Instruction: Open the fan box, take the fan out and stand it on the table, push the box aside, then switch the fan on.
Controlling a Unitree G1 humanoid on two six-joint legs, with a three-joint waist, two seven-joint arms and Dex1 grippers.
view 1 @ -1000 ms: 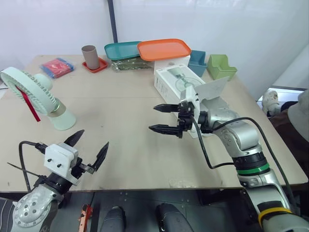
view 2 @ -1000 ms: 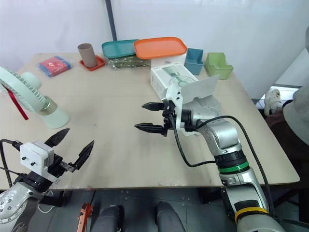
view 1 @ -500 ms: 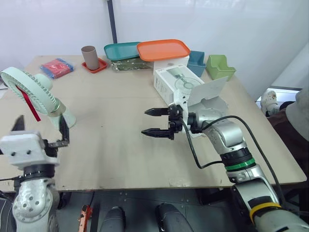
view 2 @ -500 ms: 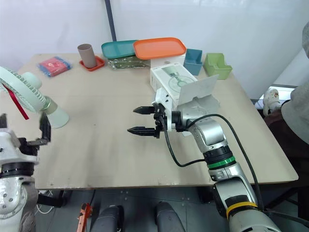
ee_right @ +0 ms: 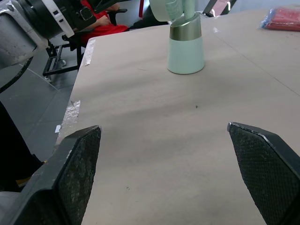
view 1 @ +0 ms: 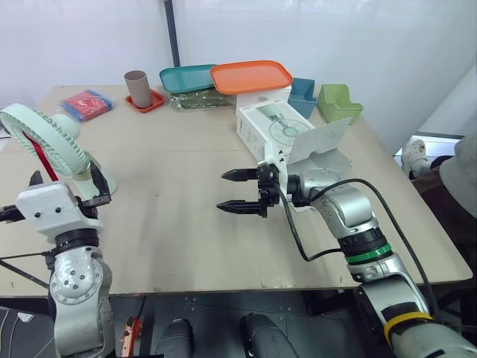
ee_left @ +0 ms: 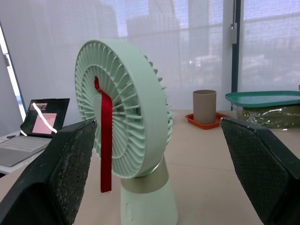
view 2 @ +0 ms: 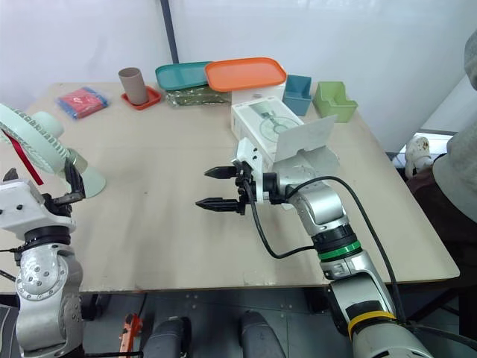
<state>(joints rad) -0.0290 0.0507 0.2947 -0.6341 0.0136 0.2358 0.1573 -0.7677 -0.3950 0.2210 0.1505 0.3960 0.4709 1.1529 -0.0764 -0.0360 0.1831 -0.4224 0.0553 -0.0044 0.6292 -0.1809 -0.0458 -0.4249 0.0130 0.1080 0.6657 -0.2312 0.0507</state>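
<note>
Since the mint-green plastic fan with a red ribbon (view 1: 52, 145) already stands upright near the left edge of the pale wooden surface (view 1: 186, 194), what looks left is the switching-on, and that turns on the left arm. The left end effector (view 1: 65, 188) hangs just in front of the fan's base, its two black fingers spread wide, gripping nothing. In the left wrist view the fan lies straight ahead between those fingers, long axis vertical, and a small mark low on the base may be the switch.

The right end effector (view 1: 222, 191) hovers mid-surface, well apart from the fan, likewise spread and empty, its fingertips aimed left. The left arm is clearly the nearer.

Behind the right wrist sits the white cardboard fan box (view 1: 272, 127), flap raised; its inside is hidden.

Along the far edge:
- a red flat packet (view 1: 88, 103)
- a brown cup (view 1: 137, 86) on a small red tray (view 1: 149, 102), the cup's contents unseen
- a teal tray (view 1: 186, 77) partly under an empty orange tray (view 1: 252, 76)
- a blue bin (view 1: 303, 93) and a green bin (view 1: 339, 104), both apparently empty
</note>
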